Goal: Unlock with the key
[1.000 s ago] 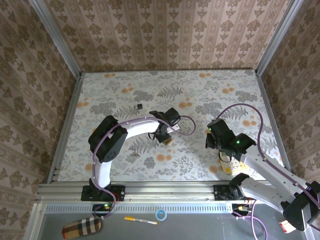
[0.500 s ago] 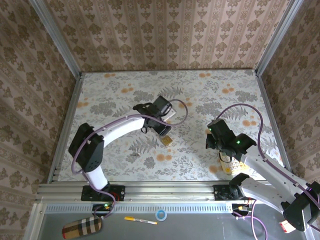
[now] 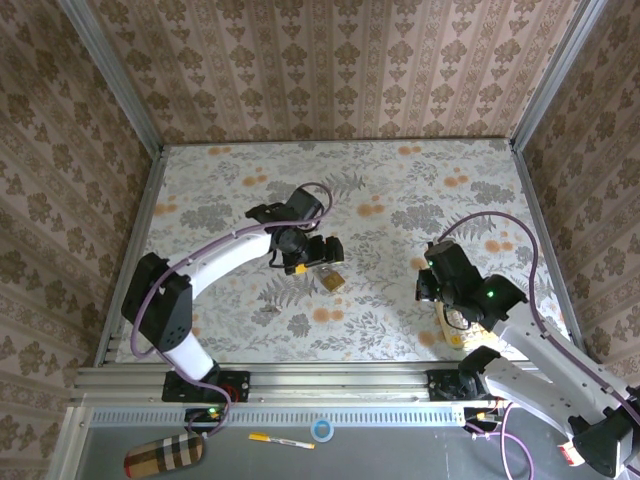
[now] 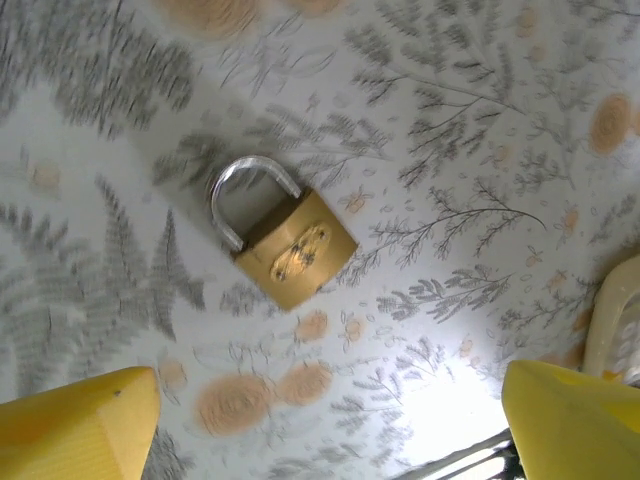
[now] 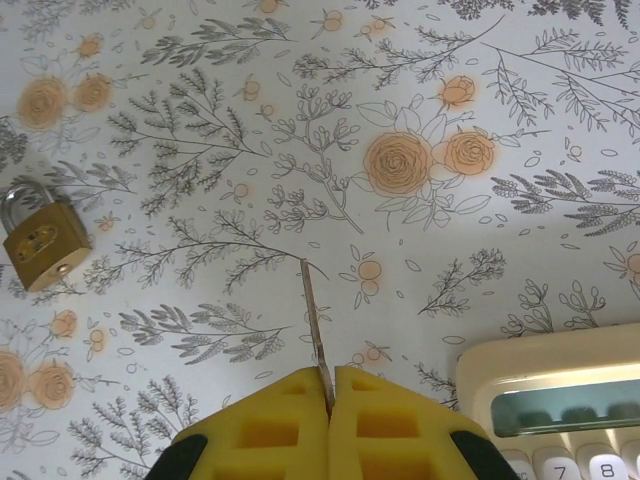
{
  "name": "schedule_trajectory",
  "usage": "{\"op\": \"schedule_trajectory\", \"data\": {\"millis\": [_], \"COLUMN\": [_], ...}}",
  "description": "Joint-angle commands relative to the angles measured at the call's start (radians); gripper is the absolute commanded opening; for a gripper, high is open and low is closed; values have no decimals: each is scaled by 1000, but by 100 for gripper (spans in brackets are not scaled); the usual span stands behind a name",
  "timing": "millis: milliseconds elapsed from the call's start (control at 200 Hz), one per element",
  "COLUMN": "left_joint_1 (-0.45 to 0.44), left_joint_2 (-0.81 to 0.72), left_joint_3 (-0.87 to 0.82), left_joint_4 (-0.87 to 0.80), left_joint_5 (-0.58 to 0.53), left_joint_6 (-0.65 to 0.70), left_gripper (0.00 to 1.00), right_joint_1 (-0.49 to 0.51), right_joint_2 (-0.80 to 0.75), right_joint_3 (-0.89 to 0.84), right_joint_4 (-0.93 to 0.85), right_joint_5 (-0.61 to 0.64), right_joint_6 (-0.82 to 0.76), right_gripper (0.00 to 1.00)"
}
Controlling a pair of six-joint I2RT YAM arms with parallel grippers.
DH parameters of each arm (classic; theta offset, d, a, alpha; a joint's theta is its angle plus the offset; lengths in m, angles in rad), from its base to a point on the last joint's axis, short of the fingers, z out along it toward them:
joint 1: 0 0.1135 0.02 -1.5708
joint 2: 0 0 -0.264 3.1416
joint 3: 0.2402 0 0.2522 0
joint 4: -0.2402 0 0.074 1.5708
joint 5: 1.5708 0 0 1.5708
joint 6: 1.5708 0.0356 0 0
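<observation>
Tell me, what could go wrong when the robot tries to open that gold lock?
The key pokes just a thin blade out of the shut right gripper, so it might bend or slip when pushed. The lock lies loose, with the open left gripper over it but not holding it, so it might slide away. The calculator sits near the right gripper and could get bumped.

Setting: robot test cell in a lab. Evidence: tabletop (image 3: 400, 190) under a floral printed sheet, boxed on three sides by wallpapered panels (image 3: 330, 70) set in aluminium posts (image 3: 110, 75). Slotted aluminium rail (image 3: 330, 385) on the near edge carries two arm bases (image 3: 205, 384). Purple cables (image 3: 500, 222) loop loose. Tape roll (image 3: 321, 430) and pen (image 3: 280, 440) lie outside.
</observation>
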Motion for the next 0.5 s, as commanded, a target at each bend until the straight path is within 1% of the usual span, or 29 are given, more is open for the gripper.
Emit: {"op": "schedule_trajectory", "data": {"millis": [0, 80, 175, 355, 495], "left_joint_1": [-34, -63, -81, -74, -69], "left_joint_2": [56, 100, 152, 247, 283], "left_joint_3": [92, 107, 126, 216, 207], "left_joint_4": [-154, -166, -134, -226, -197], "left_joint_5": [-13, 2, 20, -15, -23], "left_joint_6": [-255, -373, -462, -513, -551], "left_gripper": [89, 90, 90, 88, 87], "right_joint_1": [-4, -4, -4, -4, -4], "right_joint_2": [-27, -34, -38, -47, -55], "right_joint_3": [-2, -4, -5, -22, -51], "right_joint_4": [-7, -3, 1, 19, 37], "right_joint_5": [-31, -34, -38, -61, -72], "right_joint_6": [-9, -12, -16, -9, 0], "right_gripper": [0, 0, 0, 0, 0]}}
